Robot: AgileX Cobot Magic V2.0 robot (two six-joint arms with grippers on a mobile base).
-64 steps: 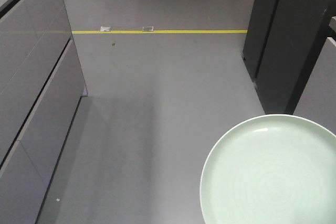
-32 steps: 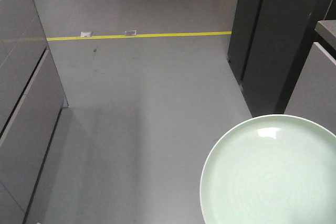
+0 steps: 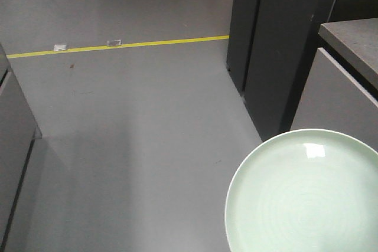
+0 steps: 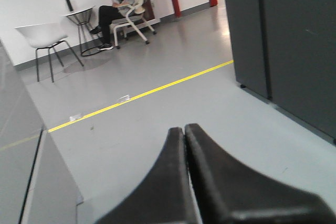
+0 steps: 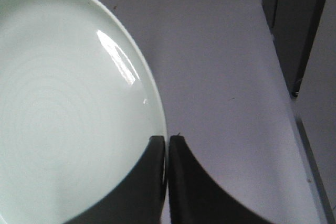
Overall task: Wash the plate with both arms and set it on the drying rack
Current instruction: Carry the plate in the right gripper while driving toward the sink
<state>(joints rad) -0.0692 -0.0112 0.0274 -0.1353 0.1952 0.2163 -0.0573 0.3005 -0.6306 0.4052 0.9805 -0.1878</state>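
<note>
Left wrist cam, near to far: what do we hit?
left gripper → yellow floor line → white chair → seated person

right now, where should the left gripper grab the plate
Pinch the plate at its bare left rim in the front view, coming edge-on from the left. The face is flat and smooth; only the raised rim offers a pinch, as the right gripper shows.
</note>
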